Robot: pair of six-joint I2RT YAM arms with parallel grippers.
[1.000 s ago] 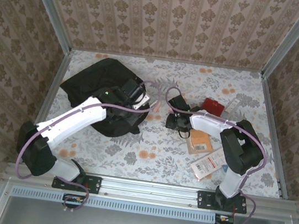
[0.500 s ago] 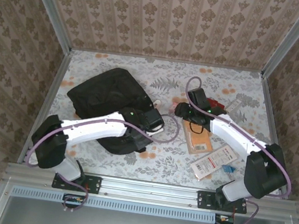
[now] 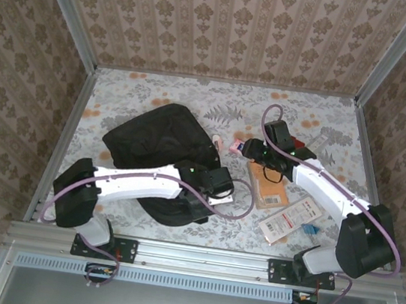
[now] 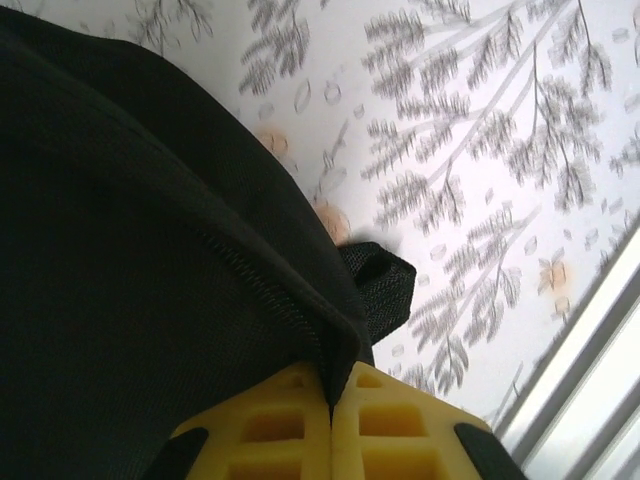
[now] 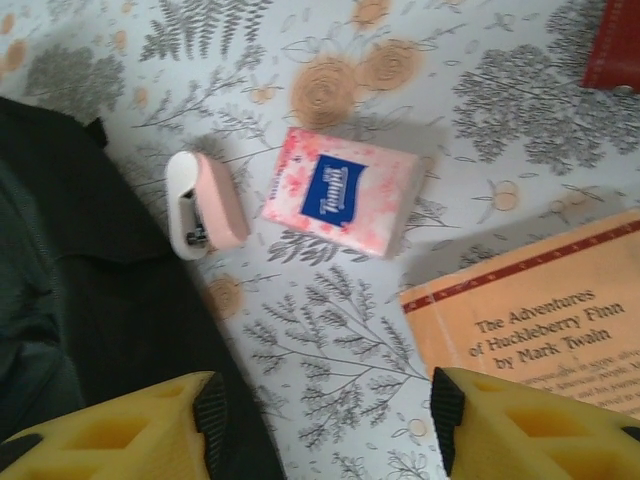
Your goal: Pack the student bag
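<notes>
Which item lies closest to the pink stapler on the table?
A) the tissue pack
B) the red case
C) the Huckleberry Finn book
A: in the right wrist view the tissue pack sits just beside the pink stapler, while the book and the red case lie farther off.

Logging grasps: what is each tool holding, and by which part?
The left tool pinches the large black soft fabric backpack by its seamed edge beside a webbing loop; the right tool is open, holding nothing.
</notes>
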